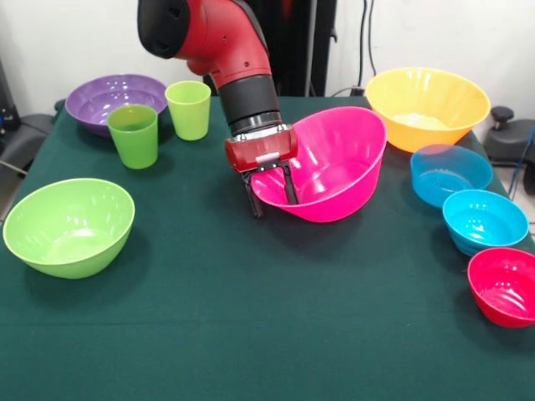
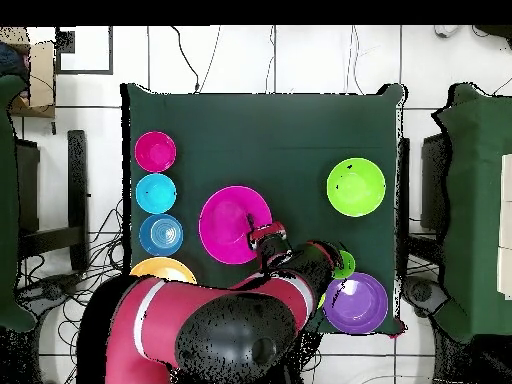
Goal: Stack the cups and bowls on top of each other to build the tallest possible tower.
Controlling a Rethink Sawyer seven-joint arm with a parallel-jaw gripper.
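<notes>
Small red bowl (image 1: 505,286), near right; turquoise bowl (image 1: 485,220) and blue bowl (image 1: 450,173) behind it; pink bowl (image 1: 334,163) tilted at desk (image 1: 251,317) centre, rim clamped by pincer (image 1: 271,192); two green cups (image 1: 159,121) far left

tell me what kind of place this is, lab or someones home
Most likely a robotics lab, not a home: a Sawyer arm works at a table under a green cloth, loose cables trail over the tiled floor, and the pink bowl looks like a test prop.
</notes>
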